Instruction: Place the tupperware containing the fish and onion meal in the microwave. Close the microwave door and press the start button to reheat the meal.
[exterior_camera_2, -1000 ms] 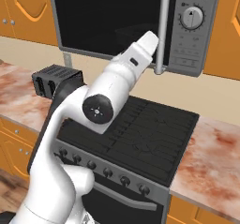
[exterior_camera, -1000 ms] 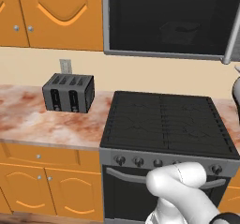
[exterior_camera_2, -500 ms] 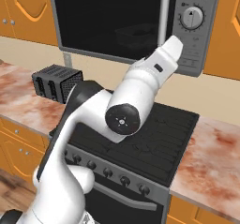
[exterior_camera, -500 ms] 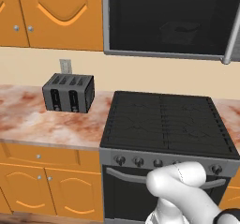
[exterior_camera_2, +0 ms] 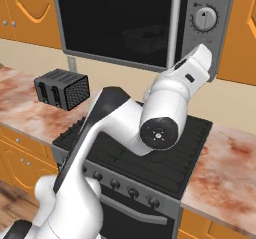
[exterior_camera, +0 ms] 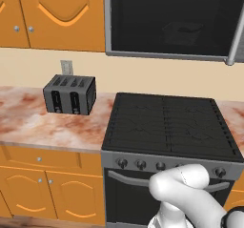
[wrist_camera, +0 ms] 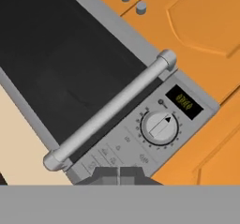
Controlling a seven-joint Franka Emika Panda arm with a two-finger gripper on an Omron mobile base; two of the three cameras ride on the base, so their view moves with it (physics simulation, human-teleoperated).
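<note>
The shallow dark grey tupperware tray (exterior_camera_2: 145, 37) sits inside the wide grey metal microwave (exterior_camera_2: 200, 43), behind the closed black glass door (exterior_camera: 171, 24). The two-finger gripper (wrist_camera: 119, 173), jaws pinched together and empty, faces the control panel (wrist_camera: 140, 145). The buttons likely need only a light, stiff fingertip press.

- Wide grey metal microwave with black front (exterior_camera_2: 145, 25): top cut by frame edge in both base views; right end with control panel cut off in left base view.
- Shallow dark grey rectangular tupperware (exterior_camera_2: 145, 38): dim outline behind black glass door panel (exterior_camera: 171, 22); contents not discernible.
- Small button labels on grey control panel (wrist_camera: 124, 145): too small to read.
- Green digits on black display (wrist_camera: 183, 101): blurred.
- Dark finger tips (wrist_camera: 119, 175): bases cut off at hand view's bottom.
</note>
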